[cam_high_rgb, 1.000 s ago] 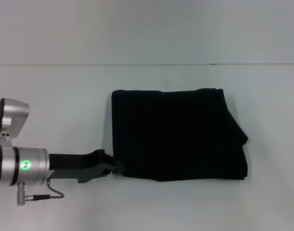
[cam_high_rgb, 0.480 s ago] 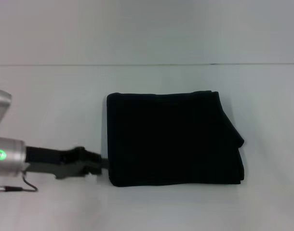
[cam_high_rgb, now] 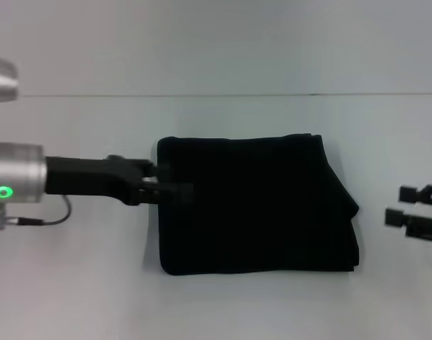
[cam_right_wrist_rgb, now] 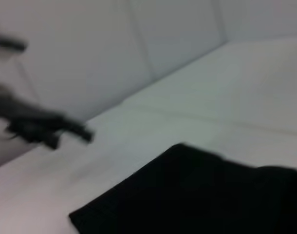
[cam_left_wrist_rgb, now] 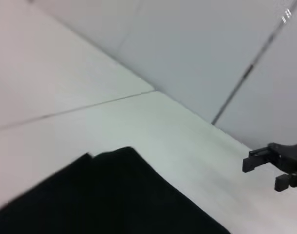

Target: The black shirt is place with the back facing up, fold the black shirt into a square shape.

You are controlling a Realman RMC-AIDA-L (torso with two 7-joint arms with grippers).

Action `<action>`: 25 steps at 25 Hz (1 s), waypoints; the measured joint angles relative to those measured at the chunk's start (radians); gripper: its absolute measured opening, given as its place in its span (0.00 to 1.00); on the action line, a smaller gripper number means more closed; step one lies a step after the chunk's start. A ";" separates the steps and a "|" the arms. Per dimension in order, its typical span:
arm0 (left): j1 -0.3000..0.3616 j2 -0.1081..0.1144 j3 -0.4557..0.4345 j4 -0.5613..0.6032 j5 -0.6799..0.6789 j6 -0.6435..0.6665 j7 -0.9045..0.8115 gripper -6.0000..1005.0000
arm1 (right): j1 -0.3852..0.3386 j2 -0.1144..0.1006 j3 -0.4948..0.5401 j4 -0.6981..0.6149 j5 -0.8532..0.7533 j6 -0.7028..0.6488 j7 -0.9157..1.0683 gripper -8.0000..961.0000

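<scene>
The black shirt (cam_high_rgb: 255, 205) lies folded into a rough rectangle in the middle of the white table, plain side up, no lettering showing. It also shows in the left wrist view (cam_left_wrist_rgb: 114, 195) and the right wrist view (cam_right_wrist_rgb: 202, 195). My left gripper (cam_high_rgb: 179, 180) reaches in from the left and hovers at the shirt's left edge, about halfway along it, with fingers apart and nothing in them. My right gripper (cam_high_rgb: 399, 205) has come in at the right edge of the head view, open and empty, clear of the shirt's right side. It also shows in the left wrist view (cam_left_wrist_rgb: 265, 173).
The white table (cam_high_rgb: 74, 297) spreads all around the shirt. Its far edge meets a pale wall (cam_high_rgb: 216, 42) behind. The left arm shows blurred in the right wrist view (cam_right_wrist_rgb: 41, 124).
The left gripper pulled the shirt's near left corner leftward, then let go and moved away from me along the left edge. The right gripper has entered from the right.
</scene>
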 joint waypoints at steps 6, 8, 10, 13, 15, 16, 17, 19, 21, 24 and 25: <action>-0.033 -0.055 0.059 -0.007 -0.007 -0.119 0.185 0.83 | 0.026 0.055 0.002 0.002 -0.041 0.054 -0.045 0.73; -0.029 -0.080 0.063 -0.008 -0.007 -0.149 0.238 0.86 | 0.030 0.064 0.006 0.023 -0.027 0.073 -0.072 0.73; -0.023 -0.097 0.071 -0.007 -0.002 -0.175 0.252 0.90 | 0.036 0.064 0.007 0.056 -0.009 0.091 -0.088 0.73; -0.021 -0.099 0.107 -0.016 0.012 -0.194 0.233 0.93 | 0.045 0.063 0.008 0.082 -0.002 0.119 -0.100 0.73; -0.020 -0.097 0.117 -0.020 0.012 -0.199 0.226 0.95 | 0.052 0.063 0.008 0.097 -0.002 0.129 -0.113 0.73; -0.020 -0.097 0.120 -0.023 0.013 -0.201 0.225 0.95 | 0.057 0.063 0.009 0.104 -0.002 0.131 -0.120 0.73; -0.019 -0.097 0.120 -0.025 0.013 -0.204 0.225 0.95 | 0.062 0.063 0.010 0.112 -0.002 0.133 -0.126 0.73; -0.018 -0.096 0.120 -0.030 0.013 -0.213 0.225 0.95 | 0.071 0.063 0.010 0.124 -0.002 0.141 -0.132 0.73; -0.016 -0.096 0.118 -0.034 0.013 -0.218 0.224 0.95 | 0.076 0.064 0.007 0.129 -0.002 0.149 -0.134 0.73; -0.014 -0.096 0.114 -0.035 0.010 -0.225 0.211 0.94 | 0.083 0.064 -0.001 0.134 -0.004 0.150 -0.139 0.73; -0.014 -0.096 0.114 -0.035 0.009 -0.227 0.200 0.94 | 0.084 0.064 -0.003 0.135 -0.005 0.149 -0.145 0.73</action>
